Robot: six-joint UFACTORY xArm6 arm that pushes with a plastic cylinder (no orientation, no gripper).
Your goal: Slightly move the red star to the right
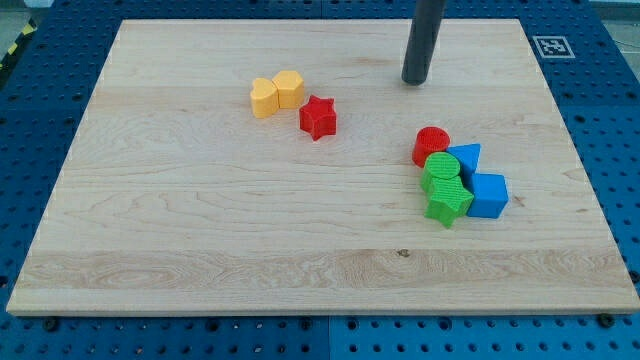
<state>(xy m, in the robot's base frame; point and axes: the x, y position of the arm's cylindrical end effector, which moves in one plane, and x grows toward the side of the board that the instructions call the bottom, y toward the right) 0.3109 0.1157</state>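
red star (318, 117) sits beside two yellow blocks (276, 94); my tip (415, 81) stands well right, clawless.

Bright, even light falls from overhead across the pale wooden tabletop (200, 220), with no hard glare on it. Shadows are soft and short, hugging the base of each block, as under the red star (318, 117). The rod casts only a faint shadow at my tip (414, 81). Focus is sharp throughout, and the tabletop's edges look straight, undistorted.
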